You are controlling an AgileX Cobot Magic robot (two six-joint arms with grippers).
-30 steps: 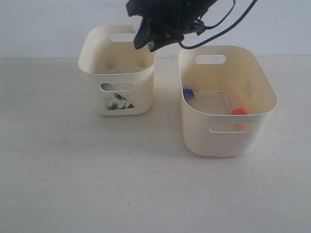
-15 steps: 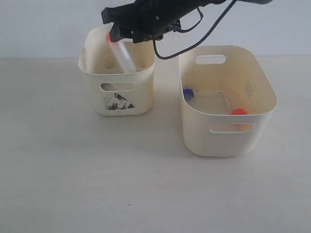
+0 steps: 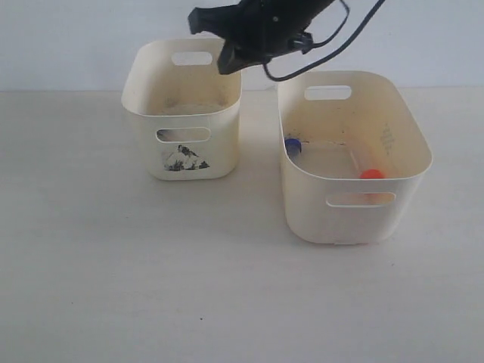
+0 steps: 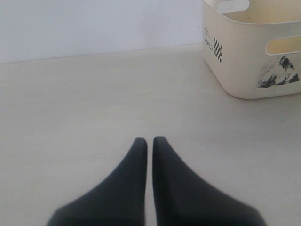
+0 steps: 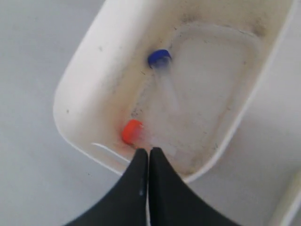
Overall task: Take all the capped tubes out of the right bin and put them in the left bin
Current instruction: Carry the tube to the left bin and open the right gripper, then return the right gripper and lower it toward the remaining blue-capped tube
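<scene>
My right gripper [image 3: 231, 62] hovers shut and empty over the back right rim of the left bin [image 3: 181, 162], the small one with the mountain sticker. Looking down from the right wrist, my right gripper [image 5: 148, 150] is above that left bin [image 5: 75, 89], where a blue-capped tube [image 5: 162, 70] and an orange-red-capped tube [image 5: 132, 132] lie on the floor. The right bin [image 3: 355, 219] holds a blue-capped tube [image 3: 293, 146] and an orange-red-capped tube [image 3: 371, 175]. My left gripper [image 4: 149, 140] is shut and empty over bare table, apart from the left bin [image 4: 244, 70].
Black cables [image 3: 333, 38] loop from the right arm above the right bin's back rim. A narrow gap separates the two bins. The right bin's edge [image 5: 288, 207] shows at the corner of the right wrist view. A pale wall stands behind the bins.
Half a second ago an orange-red-capped tube hung from my right gripper into the left bin. The gripper is empty now and has shifted right; the tube lies in the left bin.
</scene>
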